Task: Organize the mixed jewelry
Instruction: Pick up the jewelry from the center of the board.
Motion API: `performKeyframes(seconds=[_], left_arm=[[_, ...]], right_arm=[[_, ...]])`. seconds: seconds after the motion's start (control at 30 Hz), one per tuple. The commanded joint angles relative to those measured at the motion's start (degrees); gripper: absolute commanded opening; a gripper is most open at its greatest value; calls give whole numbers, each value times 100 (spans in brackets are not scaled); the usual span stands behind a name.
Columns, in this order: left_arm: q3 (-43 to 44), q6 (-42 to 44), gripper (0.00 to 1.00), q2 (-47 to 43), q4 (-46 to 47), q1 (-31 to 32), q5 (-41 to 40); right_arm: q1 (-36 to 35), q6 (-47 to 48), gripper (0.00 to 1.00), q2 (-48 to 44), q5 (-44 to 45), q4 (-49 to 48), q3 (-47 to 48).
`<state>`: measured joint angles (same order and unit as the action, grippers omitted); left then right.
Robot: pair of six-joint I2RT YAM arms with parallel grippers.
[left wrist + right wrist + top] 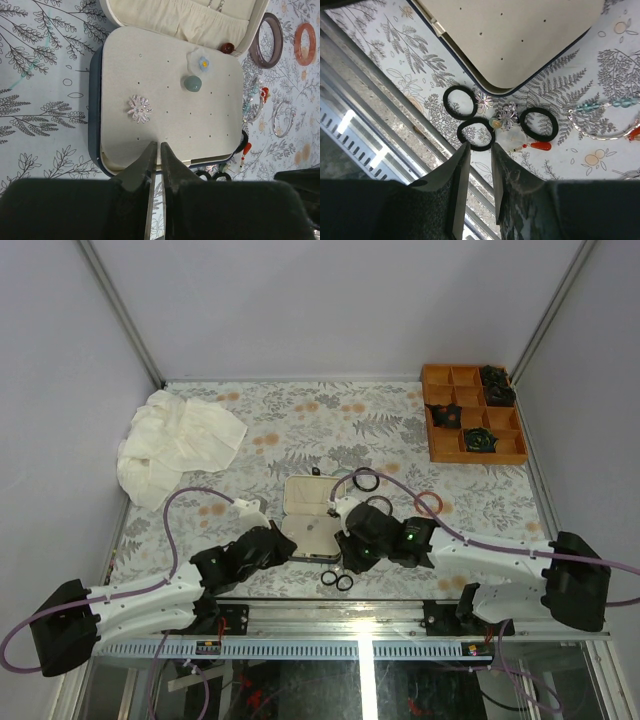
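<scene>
The jewelry lies on the table beside the open case [310, 502]. In the right wrist view three black rings [476, 134] [460, 102] [539, 123] lie by the case's corner. With them are silver flower pieces [507, 116], a red drop [540, 146] and a clear beaded hoop [600, 127]. My right gripper [480, 146] [348, 560] is slightly open and empty, just above the nearest black ring. My left gripper [156, 145] [285, 540] is shut and empty over the near edge of the case's cream pad [165, 120]. The pad holds a sparkly flower [140, 109] and a grey-blue bead [192, 83].
An orange compartment tray [497, 452] stands at the back right, with dark items in some cells. A crumpled white cloth [175, 440] lies at the back left. A dark bangle [270, 33] and a reddish bangle [305, 44] lie right of the case. A metal rail [380, 120] runs along the table's near edge.
</scene>
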<state>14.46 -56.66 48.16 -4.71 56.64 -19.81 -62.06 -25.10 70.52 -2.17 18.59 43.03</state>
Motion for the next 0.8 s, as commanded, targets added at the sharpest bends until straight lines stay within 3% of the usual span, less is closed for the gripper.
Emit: performKeyframes(seconds=[0.0,0.4,0.77], left_arm=[[168,112,5,32,-74,63,-149],[101,103,5,-62,-91,64,-157],[11,94,5,-247,-125,59,-156]], right_arm=[[-330,-109,30,447,481,-290,320],[-900,-36,35,1511,1505,61,1116],[-1135,-140,34,2137,1955,601,1545]])
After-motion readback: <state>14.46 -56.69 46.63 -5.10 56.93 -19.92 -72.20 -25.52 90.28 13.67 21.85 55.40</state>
